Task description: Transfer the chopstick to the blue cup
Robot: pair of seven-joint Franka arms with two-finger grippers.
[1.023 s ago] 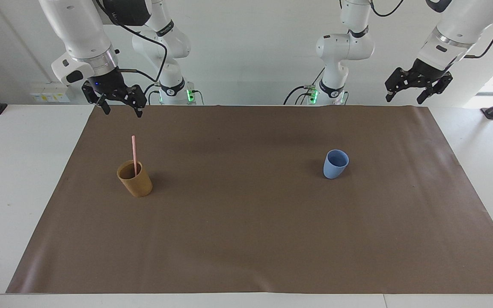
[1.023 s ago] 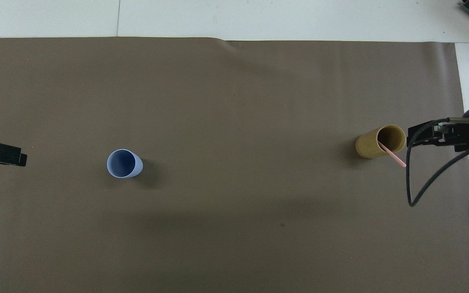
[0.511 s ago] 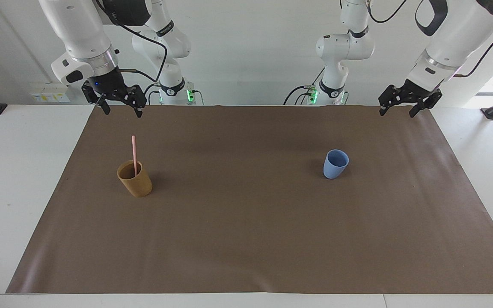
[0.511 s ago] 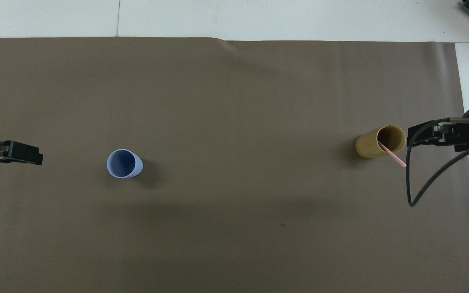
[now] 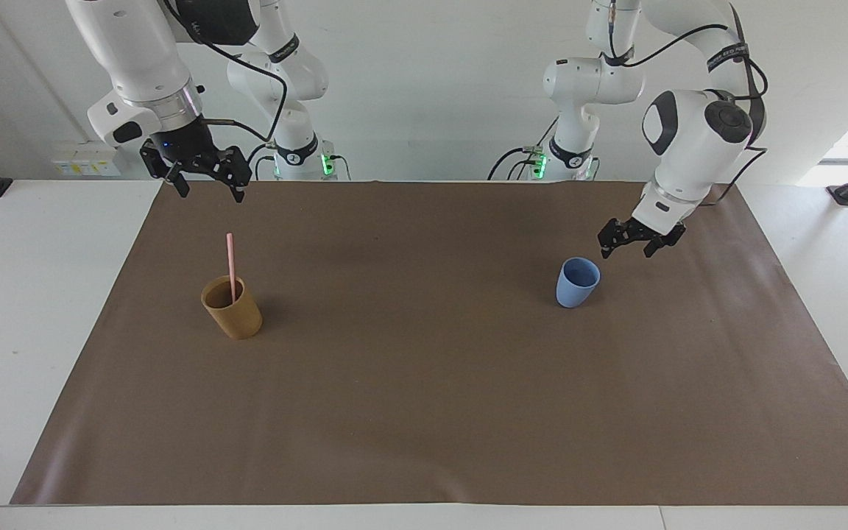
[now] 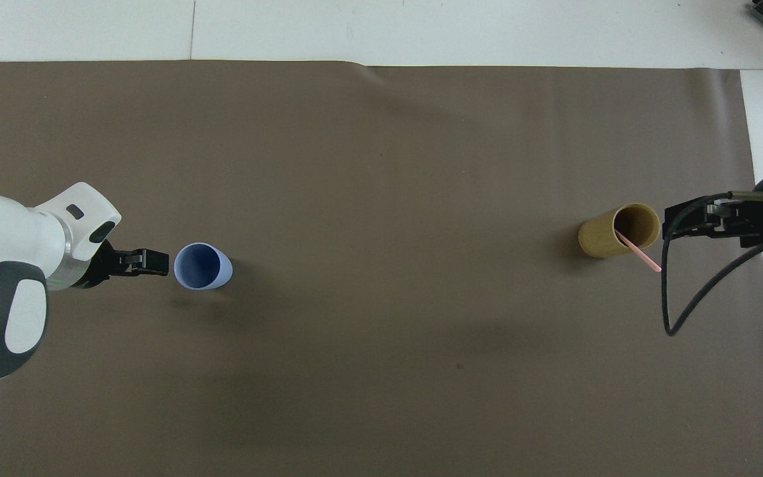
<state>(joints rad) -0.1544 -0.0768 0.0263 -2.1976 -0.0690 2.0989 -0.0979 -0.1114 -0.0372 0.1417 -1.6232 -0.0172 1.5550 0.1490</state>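
Observation:
A thin pink chopstick (image 5: pixel 230 258) (image 6: pixel 640 255) stands leaning in a tan-brown cup (image 5: pixel 236 316) (image 6: pixel 603 240) toward the right arm's end of the table. The light-blue cup (image 5: pixel 575 291) (image 6: pixel 201 266) stands upright with nothing in it toward the left arm's end. My left gripper (image 5: pixel 626 254) (image 6: pixel 156 260) hangs open low over the mat just beside the blue cup, apart from it. My right gripper (image 5: pixel 210 193) (image 6: pixel 676 225) hangs open and holds nothing, over the mat beside the tan cup and higher than the chopstick's top.
A brown mat (image 5: pixel 424 412) (image 6: pixel 381 165) covers most of the white table (image 5: pixel 34 294). A black cable (image 6: pixel 693 305) loops down from the right arm's wrist over the mat's end.
My left arm has swung down and inward from over its end of the mat to just beside the blue cup. The right arm, both cups and the chopstick have stayed put.

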